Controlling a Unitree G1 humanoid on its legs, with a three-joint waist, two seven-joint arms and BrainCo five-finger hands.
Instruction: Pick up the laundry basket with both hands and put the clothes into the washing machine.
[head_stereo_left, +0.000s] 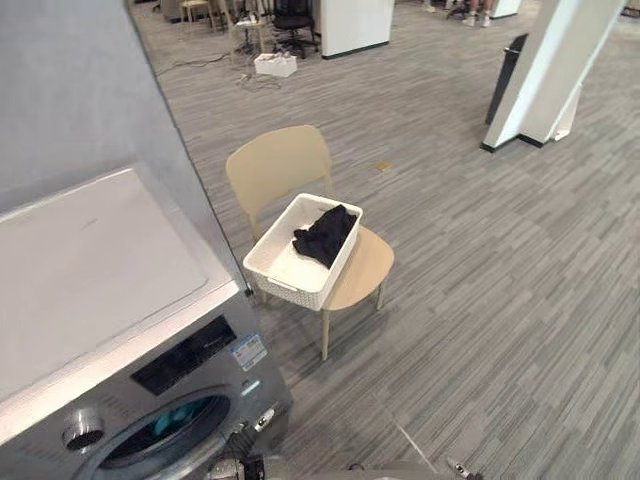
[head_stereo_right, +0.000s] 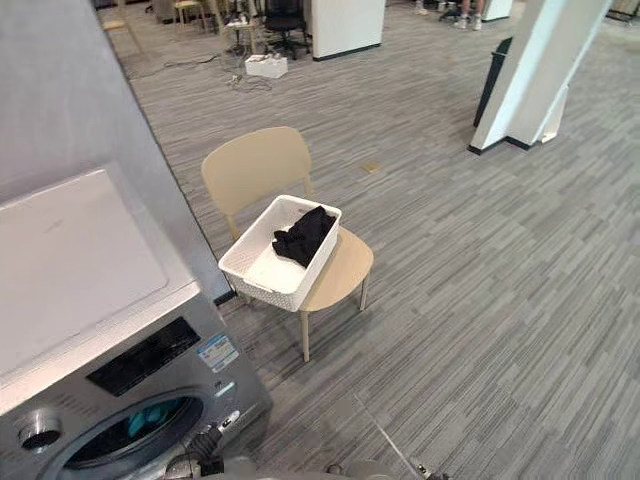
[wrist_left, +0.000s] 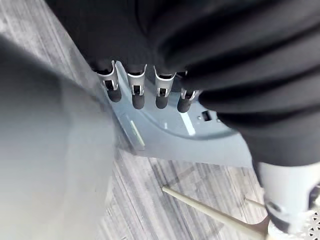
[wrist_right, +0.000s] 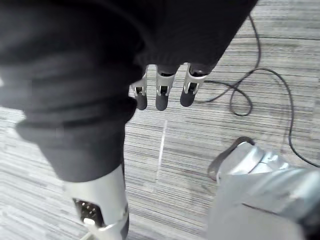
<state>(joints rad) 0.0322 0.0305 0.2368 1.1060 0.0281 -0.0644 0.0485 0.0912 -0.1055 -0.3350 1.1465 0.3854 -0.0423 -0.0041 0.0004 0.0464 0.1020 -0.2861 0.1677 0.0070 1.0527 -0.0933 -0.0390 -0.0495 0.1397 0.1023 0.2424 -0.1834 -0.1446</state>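
White slatted laundry basket (head_stereo_left: 283, 264) sits on a beige chair (head_stereo_left: 278, 165). Its long axis runs diagonally, the near end towards the washing machine (head_stereo_left: 90, 260) just beside it. Black clothes (head_stereo_left: 326, 233) lie at its far end.

Left wrist view: the left hand (wrist_left: 136, 91) hangs with straight fingers, holding nothing.

Right wrist view: the right hand (wrist_right: 162, 93) is likewise straight and empty, above the grey floor (wrist_right: 175, 150).

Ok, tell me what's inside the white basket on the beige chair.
The white perforated basket holds a crumpled black garment at its far end; whatever lies beneath is hidden.
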